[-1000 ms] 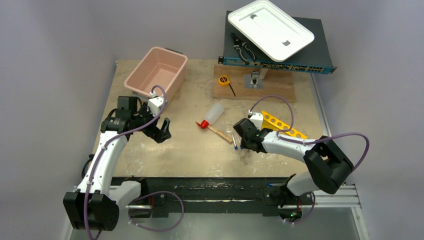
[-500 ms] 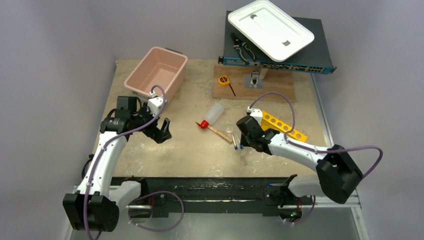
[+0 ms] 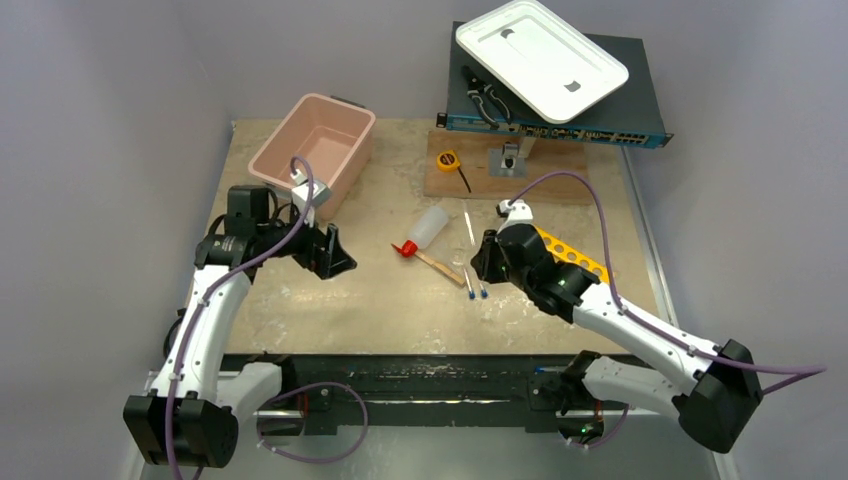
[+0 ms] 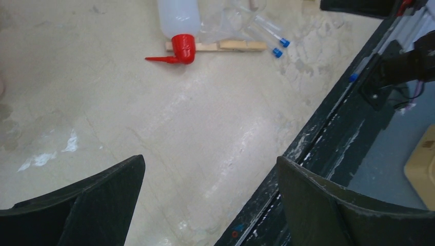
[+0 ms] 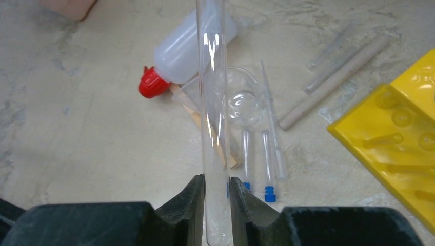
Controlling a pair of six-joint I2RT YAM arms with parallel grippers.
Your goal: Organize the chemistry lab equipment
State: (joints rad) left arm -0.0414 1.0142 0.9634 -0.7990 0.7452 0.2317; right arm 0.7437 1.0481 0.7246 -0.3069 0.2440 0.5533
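My right gripper (image 5: 216, 187) is shut on a clear glass tube (image 5: 214, 92) and holds it pointing toward the back above the table; the tube also shows in the top view (image 3: 468, 226). Below it lie two thin tubes with blue tips (image 5: 267, 164), a wooden clip (image 5: 205, 128) and the squeeze bottle (image 5: 184, 46) with its red nozzle. A slim wooden stick (image 5: 333, 82) lies beside the yellow holed rack (image 5: 395, 138). My left gripper (image 4: 210, 164) is open and empty, over bare table left of the bottle (image 3: 428, 228).
A pink bin (image 3: 312, 143) stands at the far left. A yellow tape measure (image 3: 447, 160) lies on a wooden board (image 3: 560, 175). Black-handled pliers (image 3: 487, 100) and a white tray (image 3: 540, 58) rest on a black box at the back.
My right gripper has risen from the tube pile with a clear tube in it and swung it to point toward the back. My left gripper has shifted slightly right and turned.
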